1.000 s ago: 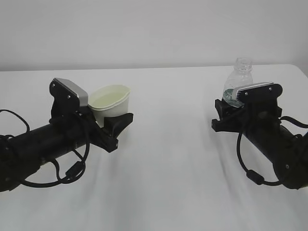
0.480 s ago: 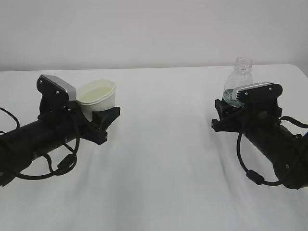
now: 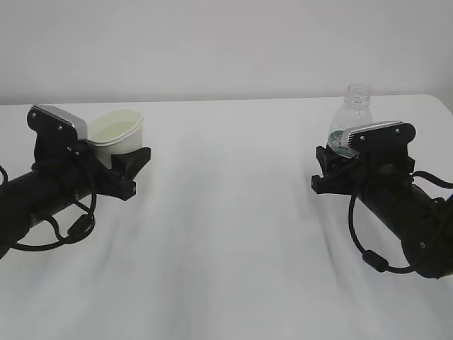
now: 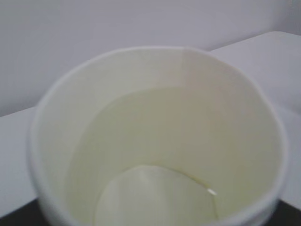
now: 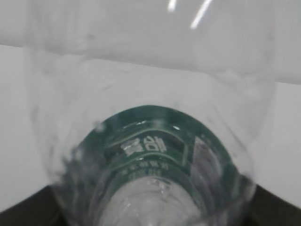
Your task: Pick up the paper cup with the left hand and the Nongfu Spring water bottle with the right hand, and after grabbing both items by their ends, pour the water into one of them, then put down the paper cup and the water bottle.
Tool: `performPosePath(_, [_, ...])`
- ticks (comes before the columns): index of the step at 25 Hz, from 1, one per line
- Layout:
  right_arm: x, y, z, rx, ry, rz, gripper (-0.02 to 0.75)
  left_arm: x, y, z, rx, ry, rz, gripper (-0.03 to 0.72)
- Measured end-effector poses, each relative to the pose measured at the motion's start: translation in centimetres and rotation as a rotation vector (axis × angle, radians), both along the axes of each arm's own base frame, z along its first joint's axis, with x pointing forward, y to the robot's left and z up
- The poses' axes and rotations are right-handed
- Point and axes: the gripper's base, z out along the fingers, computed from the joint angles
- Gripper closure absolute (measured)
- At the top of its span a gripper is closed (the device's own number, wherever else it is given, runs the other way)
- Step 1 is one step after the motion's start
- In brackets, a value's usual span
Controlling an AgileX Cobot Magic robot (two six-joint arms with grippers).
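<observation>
- The left gripper [image 3: 120, 168] holds the paper cup [image 3: 115, 133] by its lower part, jaws closed on it; the cup sits upright at the far left of the white bench [image 3: 233, 234], low over the surface. Whether its base touches the bench I cannot tell.
- The right gripper [image 3: 333, 170] grips the Nongfu Spring water bottle [image 3: 352, 117] low on its body. The bottle stands upright at the right side, uncapped neck on top, well apart from the cup.
- Judging by how things lie, the pour looks done: the cup has liquid in it and the bottle looks close to empty. What is left is setting both items down and letting go; neither gripper has released.
- The left wrist view looks straight into the cup [image 4: 155, 141] and shows a shallow pool of pale water [image 4: 155, 197] at the bottom, which the exterior view only hints at.
- The right wrist view shows the bottle's green label band [image 5: 150, 141] with white print from close up, and clear ribbed plastic, but no obvious water level.
- Only the exterior view shows how the two arms stand apart and how upright both items are.
</observation>
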Motion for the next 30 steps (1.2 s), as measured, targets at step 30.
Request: performPosePath(30, [0.0, 0.0, 0.0, 0.001, 0.0, 0.0, 0.281, 1.7, 5.7, 0.1, 0.022, -0.02, 0.278, 0.253])
